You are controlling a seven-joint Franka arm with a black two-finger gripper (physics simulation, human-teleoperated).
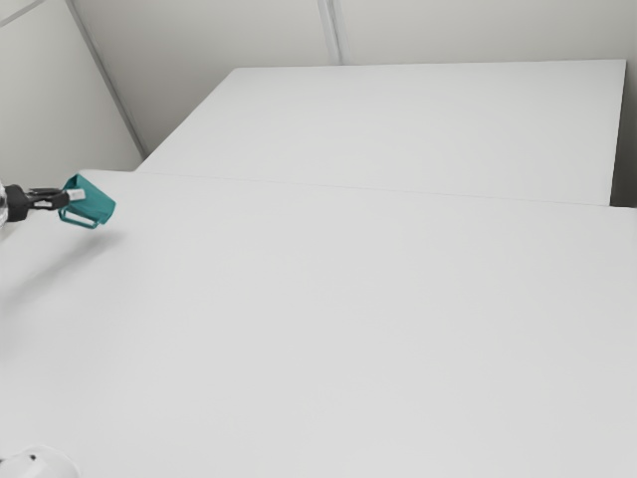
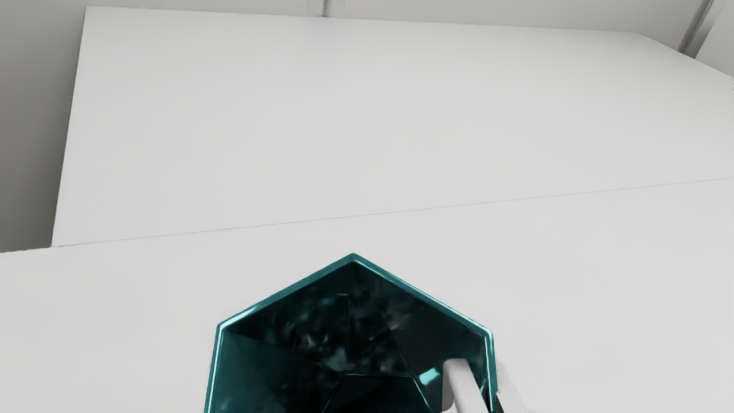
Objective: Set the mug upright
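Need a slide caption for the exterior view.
Claw gripping a teal mug at its rim, the mug tilted over the white table.

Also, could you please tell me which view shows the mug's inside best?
The wrist view: it looks into the mug from close by. The exterior view, from farther off, shows its outer wall and handle.

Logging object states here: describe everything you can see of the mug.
The mug is teal, glossy-looking and faceted, with an angular rim and a looped handle. It is tilted, mouth toward the end effector, which grips its wall, one finger inside. It appears raised over the table, at the exterior view's left.
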